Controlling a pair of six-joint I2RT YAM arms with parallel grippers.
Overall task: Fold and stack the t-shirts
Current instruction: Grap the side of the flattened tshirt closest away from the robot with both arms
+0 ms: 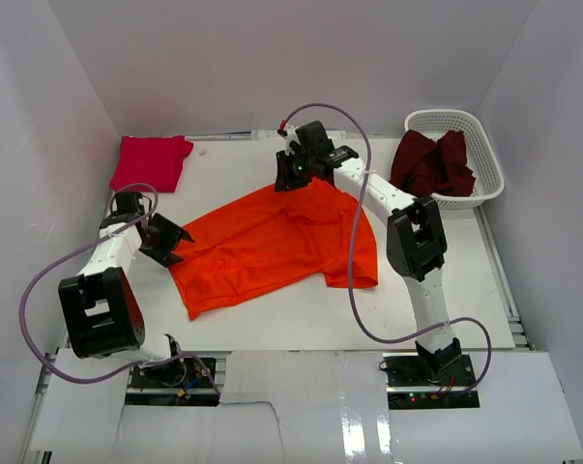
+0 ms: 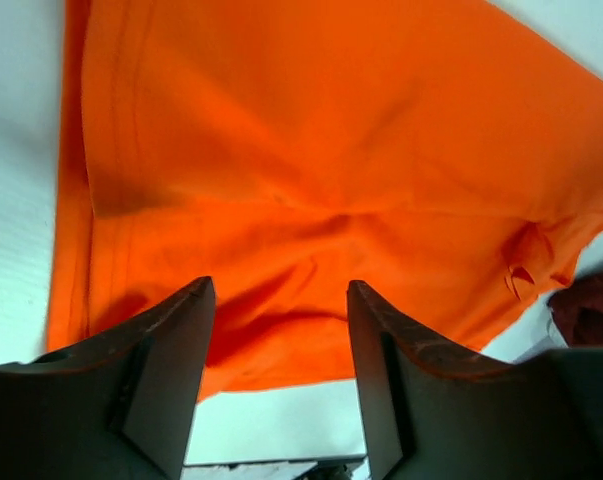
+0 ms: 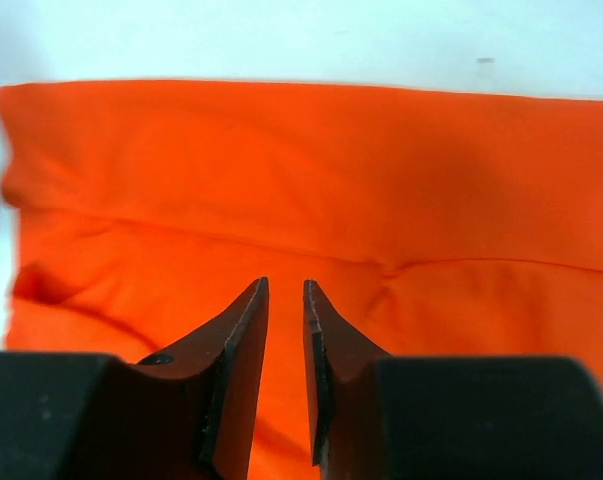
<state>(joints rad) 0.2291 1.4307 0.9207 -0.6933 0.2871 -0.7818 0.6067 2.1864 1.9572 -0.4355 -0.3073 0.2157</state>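
A bright orange t-shirt (image 1: 272, 242) lies spread out in the middle of the table, one sleeve toward the right arm. My left gripper (image 1: 178, 246) stands open at its left edge, and in the left wrist view nothing sits between the fingers of the left gripper (image 2: 281, 290), with the orange t-shirt (image 2: 331, 150) just ahead. At the shirt's far edge my right gripper (image 1: 286, 181) hovers. In the right wrist view the right gripper (image 3: 285, 285) shows a narrow gap, with the orange t-shirt (image 3: 331, 180) below. A folded magenta t-shirt (image 1: 151, 162) rests back left. A maroon t-shirt (image 1: 434, 164) is bunched in the basket.
The white lattice basket (image 1: 484, 145) stands at the back right corner against the wall. White walls close in the table on the left, back and right. Cables loop from both arms over the table's near part.
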